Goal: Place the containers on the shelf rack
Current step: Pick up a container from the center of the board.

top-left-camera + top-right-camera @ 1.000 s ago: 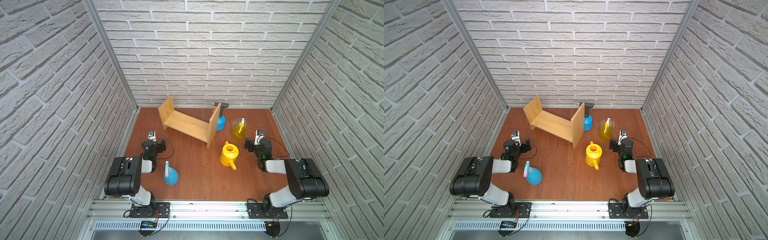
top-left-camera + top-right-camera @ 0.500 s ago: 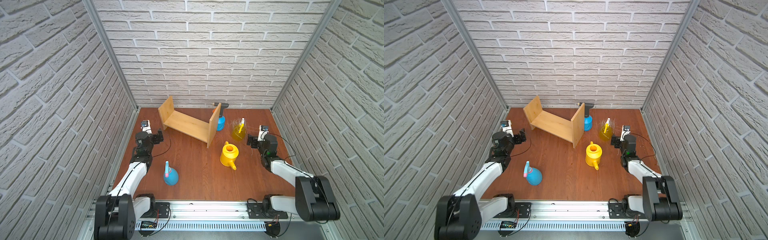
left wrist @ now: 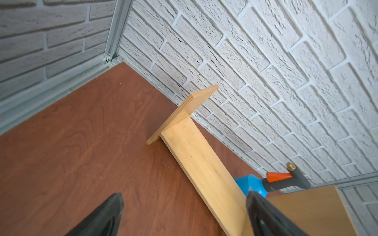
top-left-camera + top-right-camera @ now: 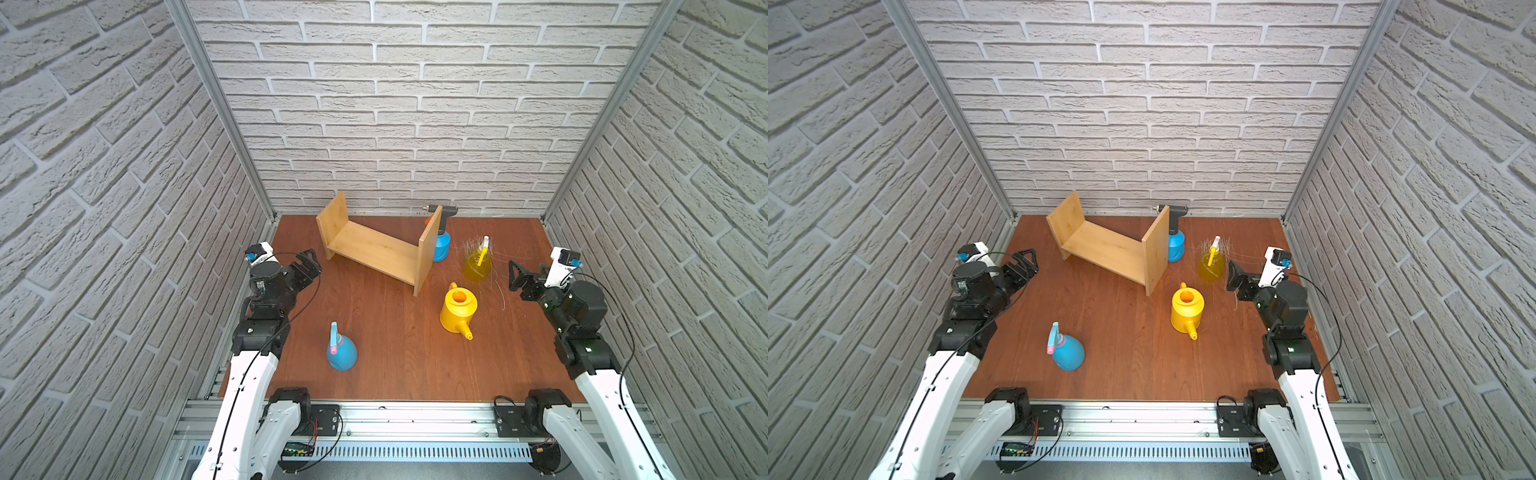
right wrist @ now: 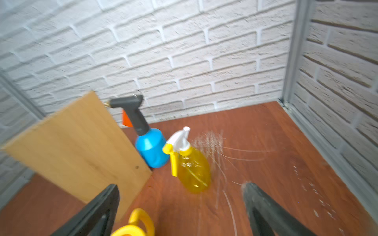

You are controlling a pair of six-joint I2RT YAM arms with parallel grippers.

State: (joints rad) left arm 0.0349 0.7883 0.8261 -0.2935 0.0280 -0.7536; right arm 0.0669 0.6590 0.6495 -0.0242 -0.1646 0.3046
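Both top views: the wooden H-shaped shelf rack [image 4: 374, 251] is set at the rear of the table [image 4: 395, 374], the bulbous light-blue spray bottle [image 4: 343, 355] and yellow watering can [image 4: 455, 316] apart before it. Left wrist: the left gripper [image 3: 185, 197] is spread wide facing the rack's smooth board. Right wrist: the right gripper [image 5: 181, 185] is parted near the translucent yellow spray bottle [image 5: 194, 167] and blue pump sprayer [image 5: 151, 149].

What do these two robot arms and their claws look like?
The left arm and right arm match: white tube-like links joined by black round joints. The left gripper and right gripper are black, each with two tapering fingers. A small white camera box with a blue part sits at each wrist, and thin black cables loop alongside.
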